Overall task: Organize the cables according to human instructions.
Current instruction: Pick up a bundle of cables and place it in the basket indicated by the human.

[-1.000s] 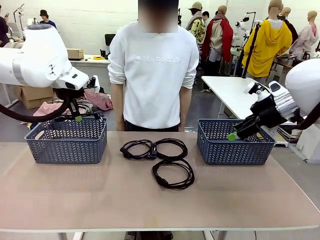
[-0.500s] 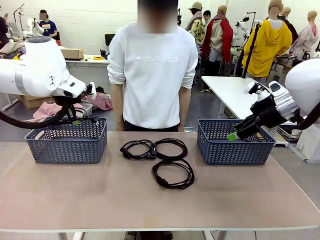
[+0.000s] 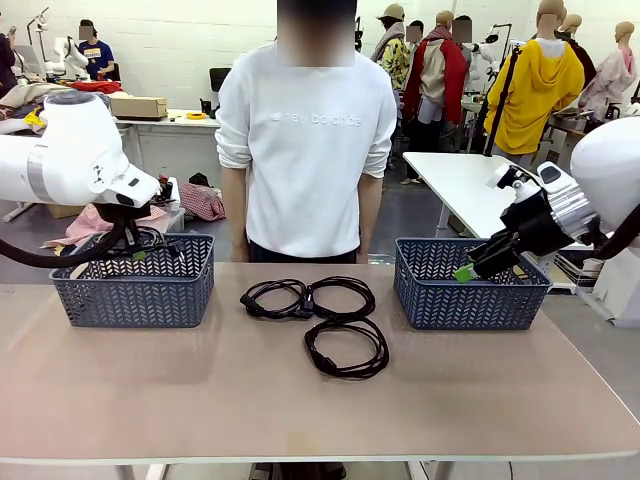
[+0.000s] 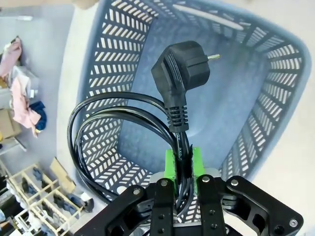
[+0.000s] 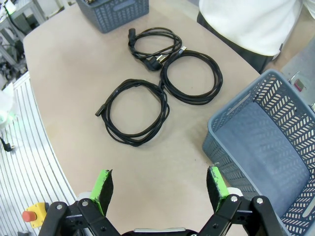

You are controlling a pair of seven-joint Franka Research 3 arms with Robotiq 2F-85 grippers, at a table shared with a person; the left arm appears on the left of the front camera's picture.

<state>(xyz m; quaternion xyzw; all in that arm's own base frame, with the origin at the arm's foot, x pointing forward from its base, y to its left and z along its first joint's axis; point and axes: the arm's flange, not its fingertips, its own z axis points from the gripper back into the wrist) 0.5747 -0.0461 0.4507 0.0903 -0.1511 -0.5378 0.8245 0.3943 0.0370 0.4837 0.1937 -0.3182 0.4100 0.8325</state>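
Four cables. Three coils (image 3: 347,347) lie flat, clustered on the counter (image 3: 200,400) between two baskets. The fourth cable (image 4: 179,81) is pinched in the left fingers (image 4: 170,161), its plug end sticking out sideways over the left basket (image 4: 123,73). The right fingers (image 3: 465,272) gape wide, holding nothing, near the right basket (image 3: 470,300).

On the bench (image 3: 150,400) lie three coiled black loops: left cable (image 3: 272,298) touching right cable (image 3: 340,297), near cable (image 3: 347,347) against it. The fourth cable (image 4: 182,73) is pinched in the left gripper (image 4: 183,164) above a basket (image 4: 113,59).
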